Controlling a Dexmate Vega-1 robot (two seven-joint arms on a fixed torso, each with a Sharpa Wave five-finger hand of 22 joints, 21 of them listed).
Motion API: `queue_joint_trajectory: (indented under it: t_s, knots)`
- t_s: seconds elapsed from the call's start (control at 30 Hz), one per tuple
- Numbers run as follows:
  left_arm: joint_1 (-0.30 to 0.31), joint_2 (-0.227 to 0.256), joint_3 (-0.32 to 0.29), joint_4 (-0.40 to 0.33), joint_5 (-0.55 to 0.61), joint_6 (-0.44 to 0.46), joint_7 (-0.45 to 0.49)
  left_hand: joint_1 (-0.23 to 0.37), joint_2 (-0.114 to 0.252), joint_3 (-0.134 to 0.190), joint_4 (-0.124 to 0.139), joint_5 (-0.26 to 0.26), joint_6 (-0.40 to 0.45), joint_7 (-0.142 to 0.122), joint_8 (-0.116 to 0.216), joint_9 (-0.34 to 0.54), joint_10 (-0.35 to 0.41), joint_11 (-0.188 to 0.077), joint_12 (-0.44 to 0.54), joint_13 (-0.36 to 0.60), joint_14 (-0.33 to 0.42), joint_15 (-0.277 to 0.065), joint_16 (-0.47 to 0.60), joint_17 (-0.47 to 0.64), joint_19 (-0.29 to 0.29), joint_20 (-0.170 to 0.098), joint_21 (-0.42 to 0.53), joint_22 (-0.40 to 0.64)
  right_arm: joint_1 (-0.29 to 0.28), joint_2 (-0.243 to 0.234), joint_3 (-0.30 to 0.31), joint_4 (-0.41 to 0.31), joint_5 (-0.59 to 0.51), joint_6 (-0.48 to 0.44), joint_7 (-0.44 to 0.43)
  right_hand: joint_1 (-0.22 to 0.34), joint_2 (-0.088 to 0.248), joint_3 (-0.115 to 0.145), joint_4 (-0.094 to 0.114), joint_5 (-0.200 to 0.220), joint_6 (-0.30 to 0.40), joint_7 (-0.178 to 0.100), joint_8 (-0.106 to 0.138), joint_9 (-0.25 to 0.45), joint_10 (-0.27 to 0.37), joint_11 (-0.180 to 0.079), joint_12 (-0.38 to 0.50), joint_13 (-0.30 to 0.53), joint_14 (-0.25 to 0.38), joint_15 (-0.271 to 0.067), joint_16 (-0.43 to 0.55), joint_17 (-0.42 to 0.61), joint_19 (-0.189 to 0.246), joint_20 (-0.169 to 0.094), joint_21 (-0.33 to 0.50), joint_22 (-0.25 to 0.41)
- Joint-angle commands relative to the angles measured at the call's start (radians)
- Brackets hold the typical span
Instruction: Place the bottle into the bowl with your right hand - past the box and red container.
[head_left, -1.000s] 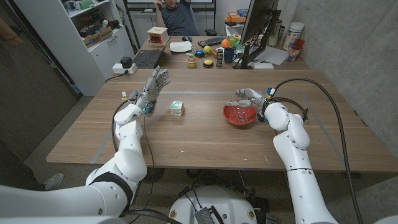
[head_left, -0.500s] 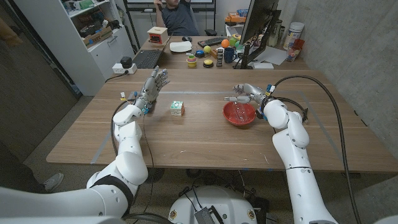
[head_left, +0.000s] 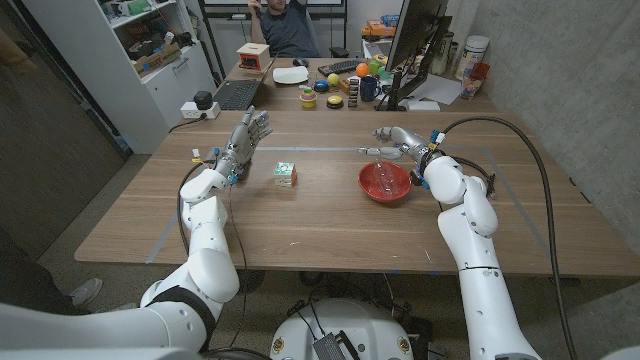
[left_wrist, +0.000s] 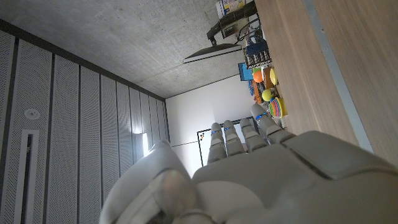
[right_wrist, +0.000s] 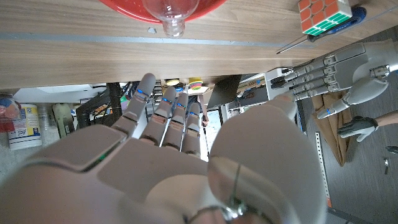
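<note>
Clear plastic bottle (right_wrist: 171, 14) lay inside the red round bowl (head_left: 385, 182), neck poking over the rim in the right wrist view. Right hand (head_left: 393, 141) hovered just behind the bowl, fingers spread, holding nothing. Left hand (head_left: 245, 138) was raised, fingers apart, empty, near the multicoloured puzzle cube (head_left: 286, 173).

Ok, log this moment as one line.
bottle: lying in red bowl | right hand: open, behind bowl | left hand: open, raised | cube: on table
</note>
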Motion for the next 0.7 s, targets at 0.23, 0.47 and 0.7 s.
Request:
queue_joint_trajectory:
  t_s: [0.23, 0.47, 0.7]
  knots:
    - [0.016, 0.002, 0.002, -0.024, -0.014, 0.009, -0.004, -0.005, 0.000, -0.005, 0.002, 0.003, -0.004, 0.007, -0.001, 0.004, 0.004, 0.005, 0.000, 0.005, 0.008, -0.031, -0.006, 0.002, 0.003, -0.007, -0.005, 0.006, 0.012, 0.024, 0.013, -0.025, 0.047, 0.045, -0.034, -0.017, 0.003, -0.001, -0.001, 0.011, 0.014, 0.012, 0.006, 0.001, 0.011, 0.009, 0.011, -0.002, -0.002, 0.002, 0.010, -0.010, 0.001, 0.003, -0.014, 0.001]
    - [0.011, 0.011, 0.001, -0.012, -0.016, 0.003, -0.008, -0.005, 0.000, -0.006, 0.002, 0.003, -0.002, 0.004, 0.000, 0.004, 0.004, 0.002, 0.000, 0.005, 0.008, -0.030, -0.006, 0.002, 0.005, -0.007, -0.006, 0.006, 0.021, 0.038, 0.018, -0.032, 0.057, 0.056, -0.061, -0.022, 0.004, 0.000, -0.001, 0.011, 0.019, 0.014, 0.007, 0.001, 0.015, 0.009, 0.013, -0.004, 0.000, 0.002, 0.012, -0.018, 0.005, 0.003, -0.024, 0.001]
    - [0.003, 0.018, -0.004, 0.004, -0.020, -0.004, -0.010, -0.005, -0.001, -0.007, 0.002, 0.003, -0.003, 0.004, 0.000, 0.004, 0.005, 0.001, 0.000, 0.005, 0.008, -0.031, -0.006, 0.002, 0.004, -0.007, -0.008, 0.006, 0.032, 0.048, 0.016, -0.037, 0.062, 0.060, -0.064, -0.027, 0.004, -0.001, -0.001, 0.011, 0.025, 0.019, 0.009, 0.001, 0.019, 0.016, 0.016, -0.006, -0.001, 0.003, 0.012, -0.025, 0.005, 0.006, -0.035, 0.001]
